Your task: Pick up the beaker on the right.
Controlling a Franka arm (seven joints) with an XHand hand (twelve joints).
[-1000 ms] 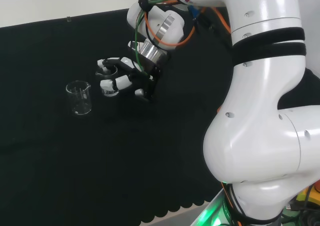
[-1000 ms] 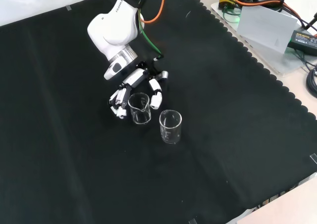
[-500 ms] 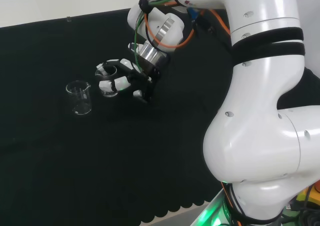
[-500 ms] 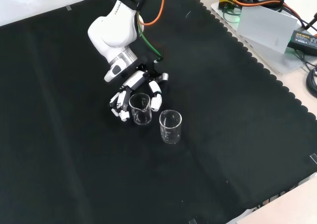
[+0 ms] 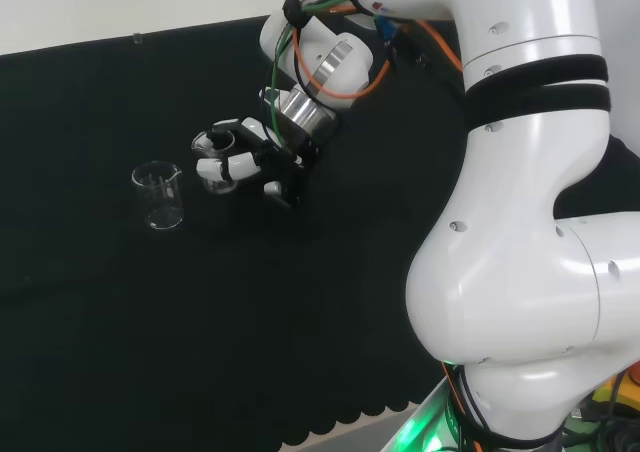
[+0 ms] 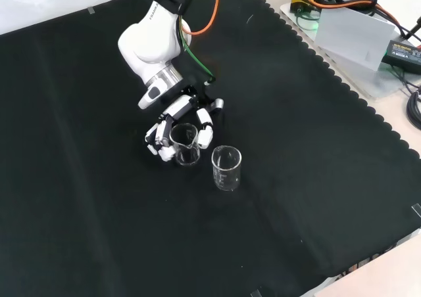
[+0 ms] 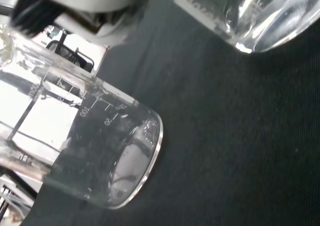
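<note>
Two clear glass beakers are on the black cloth, both well in from its edges, roughly mid-cloth. Going left to right in the front view: the hand [image 6: 172, 129] has its fingers curled round the held beaker [image 6: 186, 144], with white fingertips showing on both sides of the glass, and just to the right of it, apart from it, stands the free beaker [image 6: 226, 168]. In the head view the free beaker [image 5: 159, 196] comes first and the hand [image 5: 243, 159], wrapped round the other one, sits to its right, so I'd say the hand has the one the task means.

Looks like the grasp is on and the lift is what's due. To do that well I'd go straight up and keep the wrist level, since the neighbour is close enough to clip with any sideways drift. Glass is slick, so check it's seated between fingers and thumb before speeding up.

Both beakers stand upright, long axis vertical, mouth up. In the wrist view the held beaker [image 7: 95, 151] shows its printed scale and round base, with the cloth [image 7: 240, 151] under it.
</note>
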